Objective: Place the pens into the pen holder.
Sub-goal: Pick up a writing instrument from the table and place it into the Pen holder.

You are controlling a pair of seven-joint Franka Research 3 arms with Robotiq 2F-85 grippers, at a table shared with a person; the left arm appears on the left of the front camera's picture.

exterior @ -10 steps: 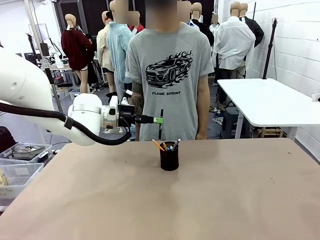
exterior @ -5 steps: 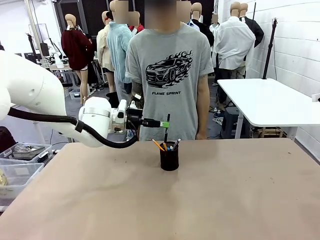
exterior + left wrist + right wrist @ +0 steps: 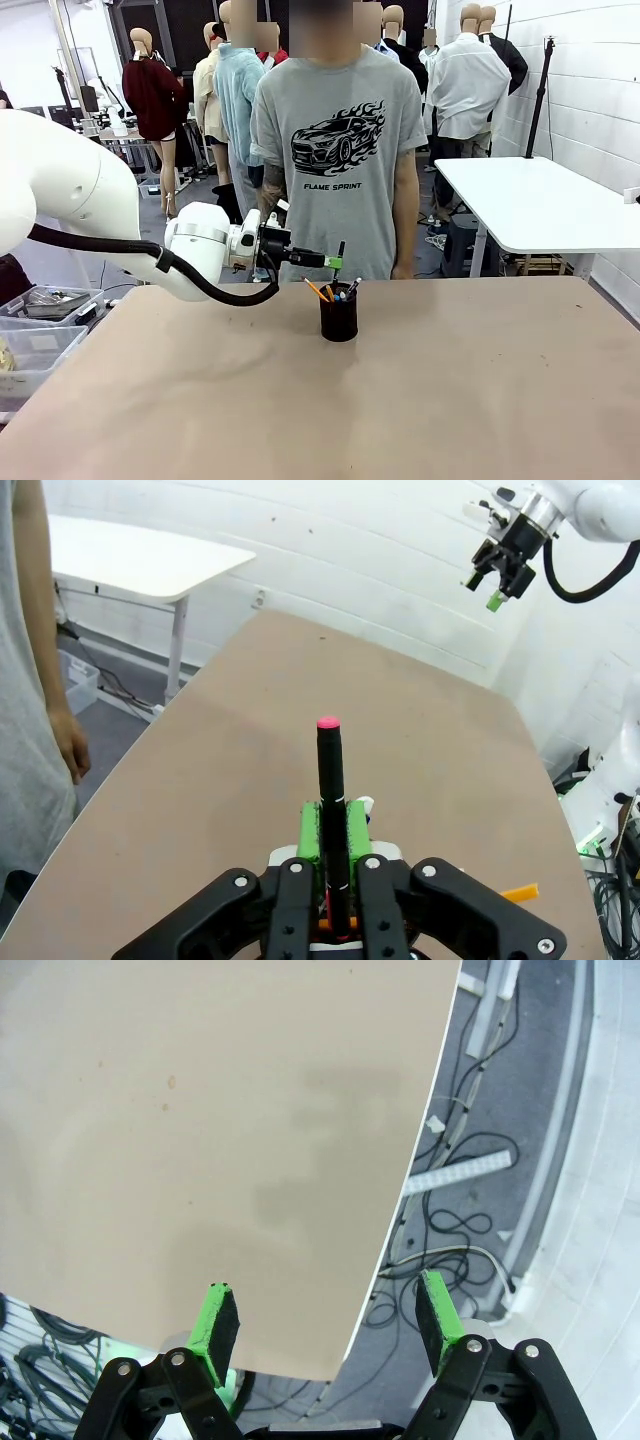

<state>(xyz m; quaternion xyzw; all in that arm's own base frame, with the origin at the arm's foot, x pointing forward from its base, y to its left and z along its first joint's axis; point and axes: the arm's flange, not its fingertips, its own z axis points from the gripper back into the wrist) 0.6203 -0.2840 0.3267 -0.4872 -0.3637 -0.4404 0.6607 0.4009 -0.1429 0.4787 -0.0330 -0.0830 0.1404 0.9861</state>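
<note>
Black pen pinched above the pen holder.
Your left gripper has its jaws pinching the black pen with pink ends, upright, its lower end at the pen holder just below; your right gripper stands spread, nothing between.

Black pen tipped pink (clamped between green pads); black mesh pen holder; tan counter; grey shirt.

The left claw has carried the black pen rightward, lower, over the pen holder.
</note>
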